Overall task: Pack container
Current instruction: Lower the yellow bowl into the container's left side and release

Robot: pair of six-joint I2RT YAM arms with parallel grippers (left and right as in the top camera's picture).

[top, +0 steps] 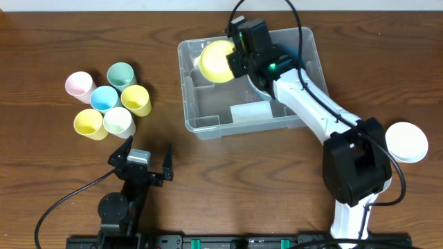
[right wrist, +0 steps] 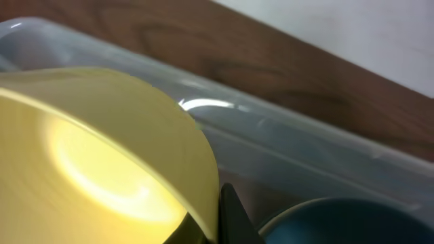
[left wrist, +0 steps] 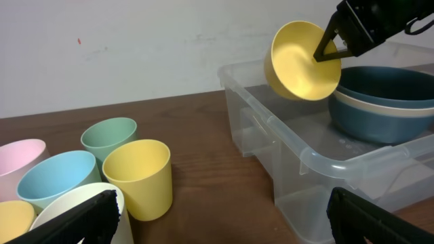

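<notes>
Fig. — R jaws pinch yellow bowl (top: 216, 61) by rim, tilted; container (top: 239, 126), far of centre, long axis left–right, directly below. L jaws spread wide, empty, near edge — farther off.

You have a pale yellow bowl (top: 217, 61), a clear container (top: 235, 126) with a white label (top: 248, 111), and a dark blue bowl (left wrist: 380, 122). Your cups are a pink cup (top: 78, 84), green cup (top: 122, 75), light blue cup (top: 104, 99), yellow cup (top: 136, 100), second yellow cup (top: 88, 124) and white cup (top: 118, 122). The surface (top: 277, 194) is dark brown wood grain.
</notes>
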